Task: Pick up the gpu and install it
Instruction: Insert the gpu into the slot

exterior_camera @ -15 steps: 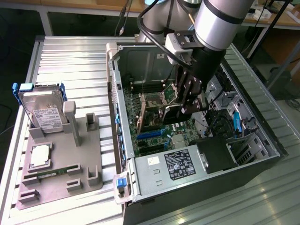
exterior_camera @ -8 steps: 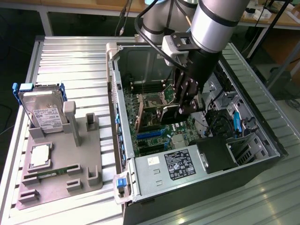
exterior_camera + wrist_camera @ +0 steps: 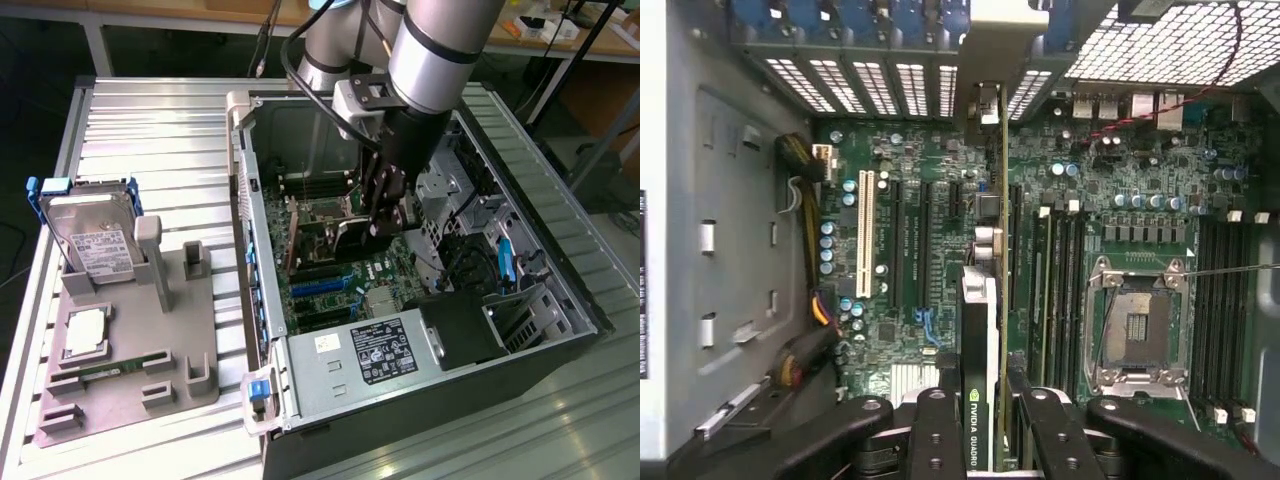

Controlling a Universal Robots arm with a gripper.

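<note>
The gpu (image 3: 980, 345) is a thin dark card seen edge-on, its black cooler carrying an NVIDIA Quadro label. My gripper (image 3: 990, 440) is shut on it, one black finger (image 3: 938, 440) pressing on each side. The card stands upright over the green motherboard's expansion slots (image 3: 902, 240), and its silver bracket (image 3: 985, 60) reaches the vented rear wall of the case. I cannot tell whether its edge sits in a slot. In the exterior view my gripper (image 3: 385, 222) reaches down into the open computer case (image 3: 545, 250) with the gpu (image 3: 325, 238) below it.
A grey fixture (image 3: 130, 330) on the exterior view's left holds a silver hard drive (image 3: 95, 245) with blue tabs, a processor chip (image 3: 85, 335) and a green memory stick (image 3: 110, 368). Inside the case are the power supply (image 3: 370, 355), an open CPU socket (image 3: 1140, 325) and cables (image 3: 810, 180).
</note>
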